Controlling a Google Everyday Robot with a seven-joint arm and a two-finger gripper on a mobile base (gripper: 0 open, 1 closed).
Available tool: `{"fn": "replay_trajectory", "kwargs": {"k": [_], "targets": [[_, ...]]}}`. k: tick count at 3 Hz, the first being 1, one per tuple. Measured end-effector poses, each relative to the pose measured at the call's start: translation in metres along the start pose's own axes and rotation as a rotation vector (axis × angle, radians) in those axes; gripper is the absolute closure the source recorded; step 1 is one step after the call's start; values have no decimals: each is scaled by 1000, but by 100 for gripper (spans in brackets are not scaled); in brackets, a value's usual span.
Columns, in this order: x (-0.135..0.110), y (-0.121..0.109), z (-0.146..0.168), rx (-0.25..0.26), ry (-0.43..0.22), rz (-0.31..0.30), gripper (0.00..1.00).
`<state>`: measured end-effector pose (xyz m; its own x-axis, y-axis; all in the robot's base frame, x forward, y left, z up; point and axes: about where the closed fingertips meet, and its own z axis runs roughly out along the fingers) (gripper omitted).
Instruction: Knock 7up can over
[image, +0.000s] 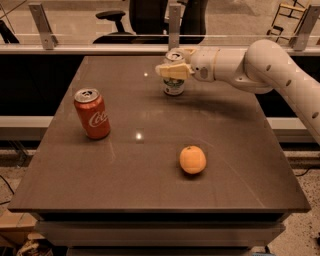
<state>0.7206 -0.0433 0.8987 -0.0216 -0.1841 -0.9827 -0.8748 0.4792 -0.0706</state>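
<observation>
The 7up can (173, 86), silver-white with green lettering and a silver top, stands upright at the far middle of the brown table (150, 165). My gripper (172, 71) reaches in from the right on a white arm (260, 65) and lies across the upper front of the can, touching or nearly touching it. The can's middle is hidden behind the gripper.
A red Coca-Cola can (92, 113) stands upright at the left of the table. An orange (193, 159) lies right of centre toward the front. A rail with metal posts (173, 25) runs behind the table's far edge, with office chairs beyond.
</observation>
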Motion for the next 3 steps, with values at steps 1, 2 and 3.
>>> {"fn": "replay_trajectory", "kwargs": {"k": [1, 2, 3], "targets": [[0, 2, 3, -5, -1, 0, 64], [-1, 3, 5, -9, -1, 0, 87], [-1, 5, 8, -14, -2, 0, 100]]}}
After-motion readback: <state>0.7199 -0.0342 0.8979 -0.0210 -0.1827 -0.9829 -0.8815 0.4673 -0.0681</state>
